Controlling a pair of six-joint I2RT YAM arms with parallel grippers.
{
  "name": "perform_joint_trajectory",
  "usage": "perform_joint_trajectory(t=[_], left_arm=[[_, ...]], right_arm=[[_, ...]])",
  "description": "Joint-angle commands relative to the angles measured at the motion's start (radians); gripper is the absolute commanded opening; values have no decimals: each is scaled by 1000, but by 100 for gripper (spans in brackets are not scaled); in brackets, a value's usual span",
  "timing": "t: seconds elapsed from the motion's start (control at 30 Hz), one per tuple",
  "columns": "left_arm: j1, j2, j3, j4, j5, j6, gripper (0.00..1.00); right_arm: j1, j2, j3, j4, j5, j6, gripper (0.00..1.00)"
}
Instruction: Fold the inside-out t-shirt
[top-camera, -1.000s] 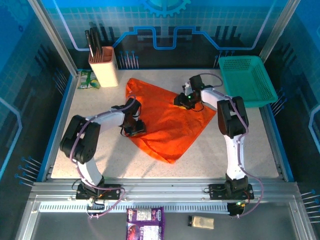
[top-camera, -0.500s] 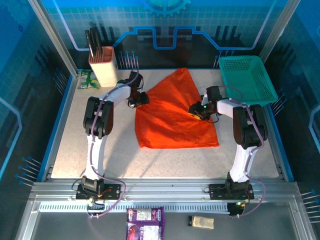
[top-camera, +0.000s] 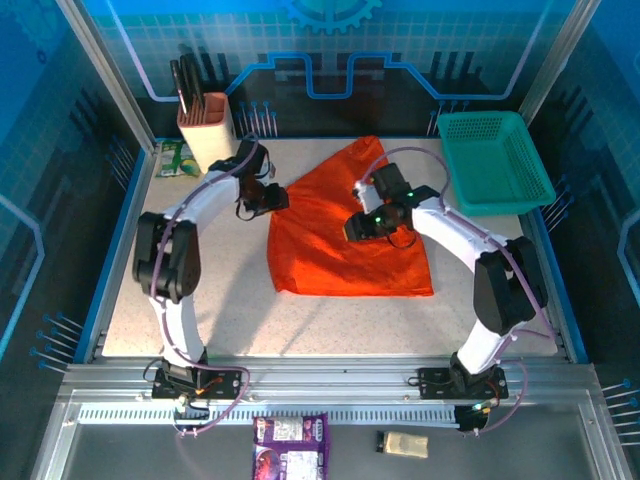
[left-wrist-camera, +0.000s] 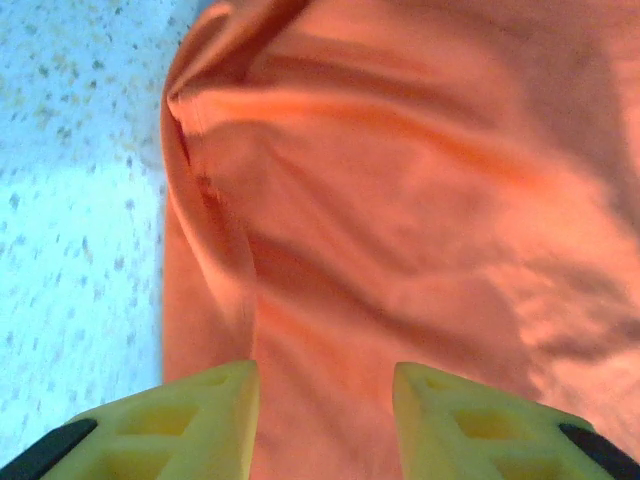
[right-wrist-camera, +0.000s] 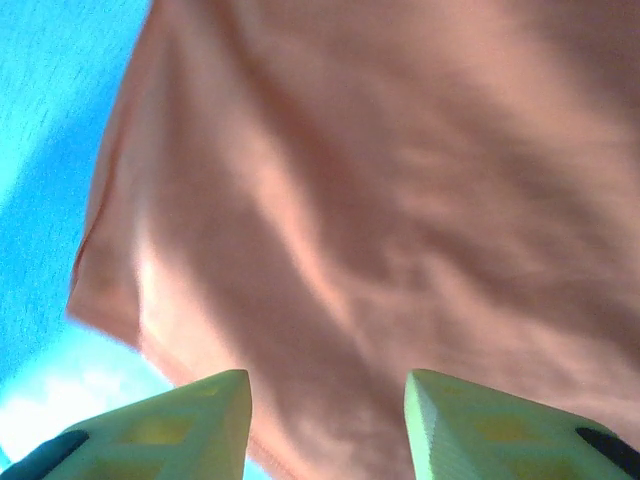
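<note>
The inside-out t-shirt (top-camera: 340, 250), bright orange, lies flat on the table as a rough triangle, point toward the back and a straight near edge. My left gripper (top-camera: 272, 197) sits at its far left edge. In the left wrist view, the yellow fingers (left-wrist-camera: 215, 400) of that gripper (left-wrist-camera: 325, 375) stand apart over wrinkled orange cloth (left-wrist-camera: 400, 200), with a folded hem beside bare table. My right gripper (top-camera: 358, 228) hovers over the shirt's right half. The right wrist view shows that gripper (right-wrist-camera: 328, 380) open above the cloth (right-wrist-camera: 380, 180), close to a shirt edge.
A teal mesh basket (top-camera: 495, 160) stands at the back right. A beige knife block (top-camera: 207, 135) and a green packet (top-camera: 176, 158) are at the back left. The table (top-camera: 200, 290) is speckled white, framed by metal posts. A purple packet (top-camera: 290, 440) lies below the front rail.
The shirt went from a slanted spread to a triangle with a straight near edge. My left gripper moved to its far left edge. My right gripper went right, then back left over the cloth.
</note>
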Motion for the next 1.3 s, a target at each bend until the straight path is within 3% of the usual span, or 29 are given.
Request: perform_joint_trajectory(t=[0.0, 0.1, 0.27, 0.53, 0.73, 0.87, 1.07, 1.27], left_arm=[[-2, -119, -113, 1, 68, 29, 41], [-29, -215, -199, -13, 88, 73, 41], [-171, -349, -305, -106, 25, 251, 42], [-429, -447, -434, -158, -85, 792, 42], [-457, -345, -455, -148, -160, 972, 42], [-457, -328, -527, -27, -221, 1050, 44], [-465, -272, -554, 13, -267, 1083, 47], [-476, -216, -590, 110, -433, 1109, 49]], right_arm=[[95, -24, -3, -179, 62, -280, 45], [169, -33, -22, -207, 116, -392, 43], [210, -55, -74, -218, 136, -509, 42], [139, -162, -207, -117, 210, -597, 42], [45, -227, -245, -64, 222, -571, 42], [29, -270, -271, -34, 238, -568, 44], [27, -284, -272, -25, 230, -565, 45], [26, -298, -279, -20, 231, -559, 45]])
